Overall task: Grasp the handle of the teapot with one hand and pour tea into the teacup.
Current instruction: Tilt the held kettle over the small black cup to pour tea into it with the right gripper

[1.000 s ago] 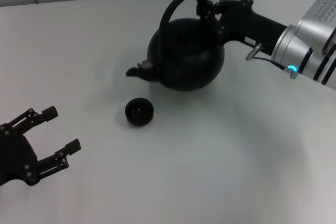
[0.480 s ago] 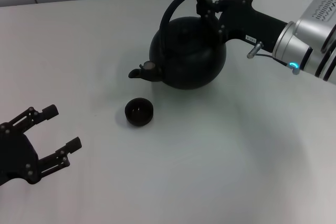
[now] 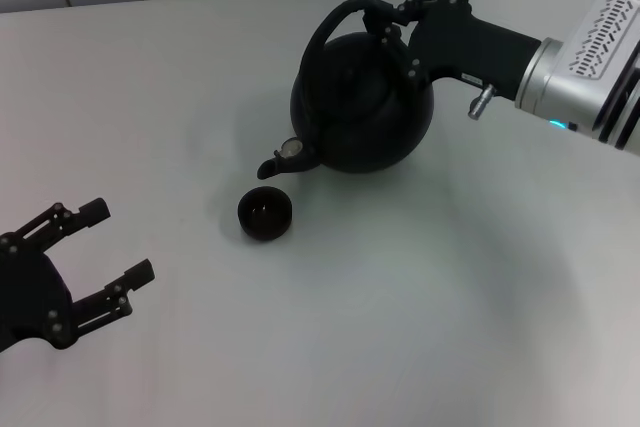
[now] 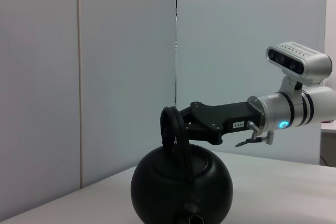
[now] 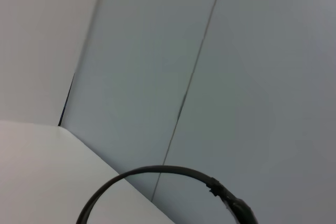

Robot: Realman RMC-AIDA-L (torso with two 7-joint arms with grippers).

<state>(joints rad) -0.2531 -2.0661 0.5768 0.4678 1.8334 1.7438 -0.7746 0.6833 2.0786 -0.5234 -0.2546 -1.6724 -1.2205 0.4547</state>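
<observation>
Head view shows the right gripper (image 3: 390, 22) clamped on the handle (image 3: 335, 22) of the teapot (image 3: 362, 102), which is tilted with its spout just above and beside the teacup (image 3: 265, 213) on the table (image 3: 420, 297). The spout's mouth looks slightly off the cup's centre — tea could land on the rim or the table. A steeper tilt might shift the lid or let the hoop pivot between the fingers. The left gripper (image 3: 90, 262) sits parked near the table's left edge, fingers spread.
</observation>
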